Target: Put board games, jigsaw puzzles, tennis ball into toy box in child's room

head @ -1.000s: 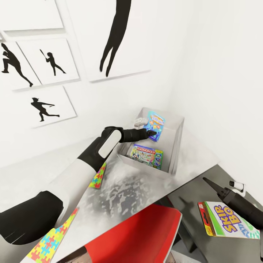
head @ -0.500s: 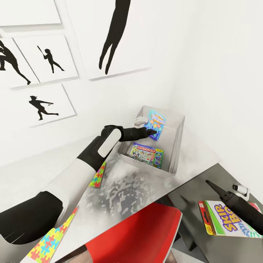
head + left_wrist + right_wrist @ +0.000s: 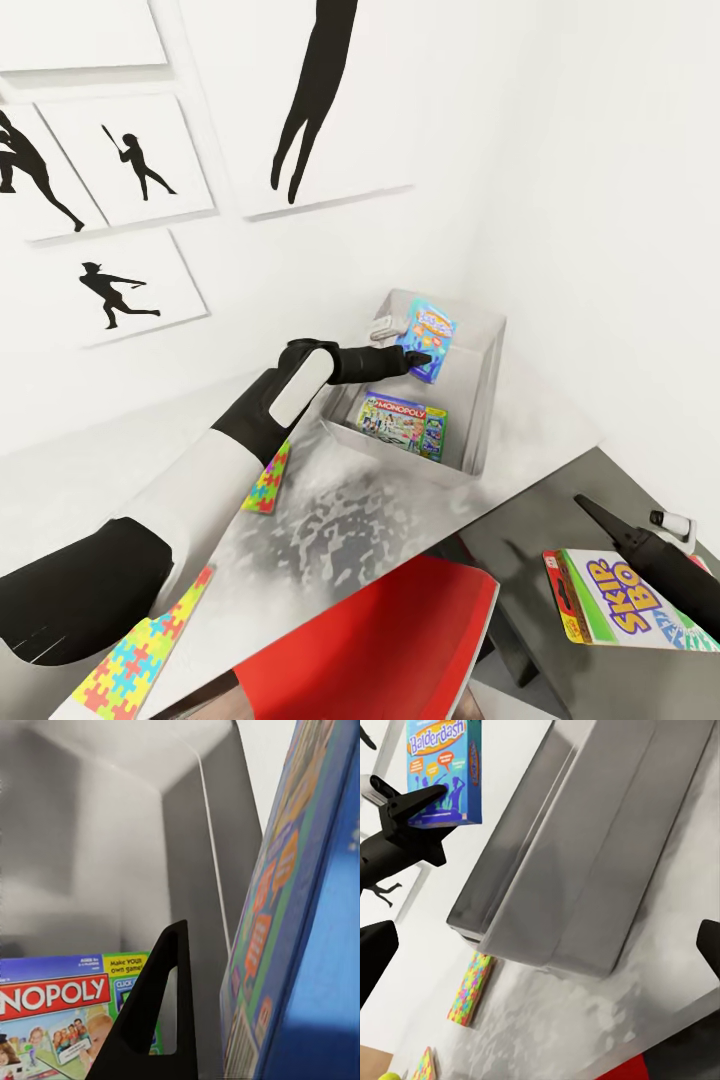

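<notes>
Jaws of the left gripper (image 3: 420, 358) clamp the blue game box (image 3: 431, 343) above the grey bin (image 3: 487, 400) (Monopoly box (image 3: 403, 424) lies inside), while the right gripper's (image 3: 590, 508) spread wide, holding nothing, over the surface (image 3: 330, 520).

My left arm reaches forward from the near edge of the desk (image 3: 520, 440), elbow bent, and my left gripper (image 3: 418, 358) is clamped on the blue game box (image 3: 430, 338). My right arm hangs low over the desk's dark wing, my right gripper (image 3: 585, 505) pointing forward.
</notes>
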Controlling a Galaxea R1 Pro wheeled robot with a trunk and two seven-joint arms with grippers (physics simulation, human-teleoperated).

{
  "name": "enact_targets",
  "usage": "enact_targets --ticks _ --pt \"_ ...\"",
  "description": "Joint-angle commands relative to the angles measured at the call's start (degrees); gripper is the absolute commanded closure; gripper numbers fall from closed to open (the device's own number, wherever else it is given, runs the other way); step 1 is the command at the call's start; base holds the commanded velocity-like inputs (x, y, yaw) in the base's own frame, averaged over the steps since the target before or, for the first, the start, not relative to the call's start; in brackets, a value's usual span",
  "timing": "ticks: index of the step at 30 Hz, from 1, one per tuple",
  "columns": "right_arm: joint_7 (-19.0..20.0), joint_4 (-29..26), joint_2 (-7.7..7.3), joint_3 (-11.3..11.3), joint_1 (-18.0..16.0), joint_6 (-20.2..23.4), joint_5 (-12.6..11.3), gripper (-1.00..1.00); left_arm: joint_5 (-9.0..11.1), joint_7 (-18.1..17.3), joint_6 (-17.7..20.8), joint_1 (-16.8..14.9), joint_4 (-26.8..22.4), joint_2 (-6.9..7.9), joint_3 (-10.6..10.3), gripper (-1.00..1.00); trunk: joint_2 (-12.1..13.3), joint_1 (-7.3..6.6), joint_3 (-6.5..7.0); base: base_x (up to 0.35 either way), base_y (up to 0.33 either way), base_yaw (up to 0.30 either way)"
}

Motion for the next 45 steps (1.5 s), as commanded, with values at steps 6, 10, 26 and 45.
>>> enact_targets --ticks 6,10,26,45 --pt "0.1 0.0 -0.01 -0.1 0.0 0.7 -0.1 -1.0 -0.2 -0.2 0.2 0.0 0.0 0.0 0.0 1.0 -0.1 0.01 -0.05 0.0 0.0 0.0" --pt "0.1 0.0 -0.13 0.0 0.0 0.8 -0.1 -1.0 -0.3 -0.2 0.2 0.0 0.0 0.0 -0.1 1.0 -0.1 0.01 -0.12 0.0 0.0 0.0" --pt "0.7 0.0 -0.18 0.0 0.0 0.9 -0.1 -1.0 -0.4 -0.2 0.6 -0.3 0.0 0.0 -0.2 1.0 -0.1 0.01 -1.4 0.0 0.0 0.0" --pt "1.3 0.0 -0.18 -0.1 0.0 0.8 0.0 -1.0 -0.3 -0.2 0.8 -4.0 0.0 0.0 -0.1 1.0 -0.1 0.01 -3.04 0.0 0.0 0.0"
